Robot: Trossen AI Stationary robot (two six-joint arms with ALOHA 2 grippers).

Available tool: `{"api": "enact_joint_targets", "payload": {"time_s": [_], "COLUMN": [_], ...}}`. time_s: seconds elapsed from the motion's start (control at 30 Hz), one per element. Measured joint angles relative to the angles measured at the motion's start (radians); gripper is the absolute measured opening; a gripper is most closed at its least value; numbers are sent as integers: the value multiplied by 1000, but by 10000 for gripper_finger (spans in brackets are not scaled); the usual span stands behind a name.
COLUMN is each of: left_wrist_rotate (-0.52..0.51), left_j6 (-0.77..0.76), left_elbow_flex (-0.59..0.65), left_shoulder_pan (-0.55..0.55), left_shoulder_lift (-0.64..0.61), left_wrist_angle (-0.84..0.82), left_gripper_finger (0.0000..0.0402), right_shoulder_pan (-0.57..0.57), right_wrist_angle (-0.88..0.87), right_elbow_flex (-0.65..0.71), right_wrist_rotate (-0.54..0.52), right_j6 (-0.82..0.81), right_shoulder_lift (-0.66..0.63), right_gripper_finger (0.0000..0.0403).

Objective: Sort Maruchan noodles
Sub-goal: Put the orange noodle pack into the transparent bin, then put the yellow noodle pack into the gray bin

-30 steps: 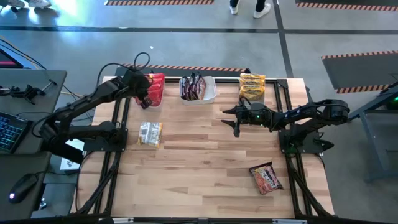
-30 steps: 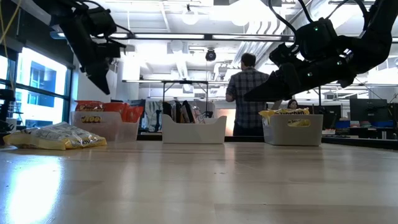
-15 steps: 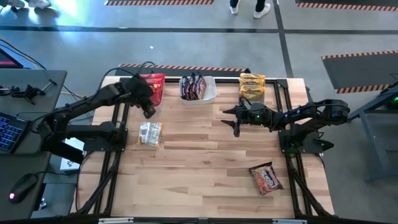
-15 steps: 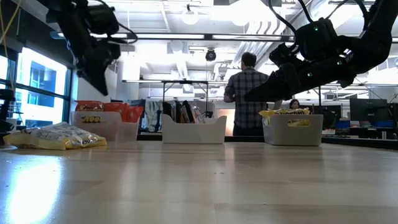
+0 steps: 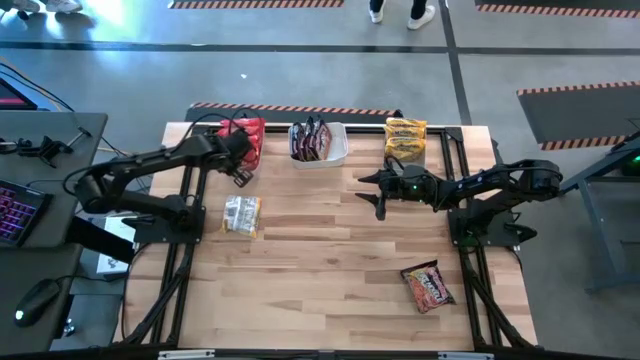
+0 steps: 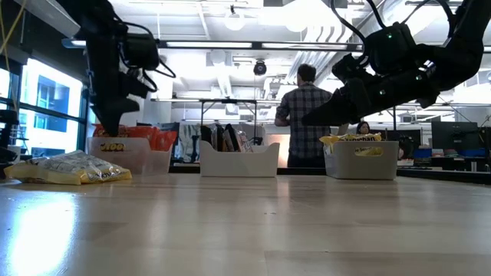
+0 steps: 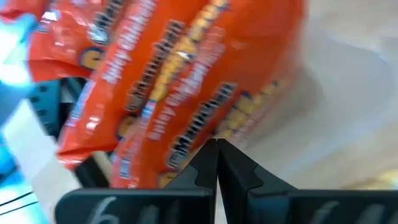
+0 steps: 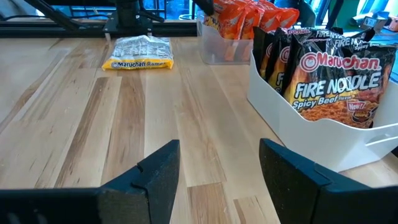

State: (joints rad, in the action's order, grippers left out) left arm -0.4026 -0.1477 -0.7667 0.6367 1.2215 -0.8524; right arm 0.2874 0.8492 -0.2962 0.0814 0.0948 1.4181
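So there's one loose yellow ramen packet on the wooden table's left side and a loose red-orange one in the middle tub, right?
Not quite. The high view shows the loose red-orange ramen packet lying on the wooden table near its front right, not in a tub. The yellow ramen packet is loose on the left, as you said.

Over the last second the left gripper [image 5: 240, 176] has pulled back from above the tub of red-orange packets [image 5: 247, 139] toward the bottom of the high view, its fingers [image 7: 214, 163] now pressed together with nothing between them.
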Motion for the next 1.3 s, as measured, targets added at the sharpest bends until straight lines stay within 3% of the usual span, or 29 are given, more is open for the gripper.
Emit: {"api": "enact_joint_targets", "payload": {"time_s": [0.17,0.37,0.83,1.1,1.3], "left_wrist_rotate": [-48,-23,-30,-1,78], "left_j6": [-6,26,21,-63,-68], "left_elbow_flex": [1,1,1,1,47], "left_shoulder_pan": [16,4,-69,-212,-348], "left_shoulder_lift": [10,6,-26,-113,-107], "left_wrist_angle": [73,158,154,249,503], "left_gripper_finger": [0,0,0,0,0], "right_shoulder_pan": [0,0,0,1,1], "right_wrist_angle": [0,0,-7,-23,-23], "right_elbow_flex": [0,0,0,0,0], "right_wrist_rotate": [0,0,0,-26,-26], "right_j6": [0,0,0,11,11], "right_shoulder_lift": [0,0,0,0,0], "right_gripper_finger": [204,204,204,204,204]}}
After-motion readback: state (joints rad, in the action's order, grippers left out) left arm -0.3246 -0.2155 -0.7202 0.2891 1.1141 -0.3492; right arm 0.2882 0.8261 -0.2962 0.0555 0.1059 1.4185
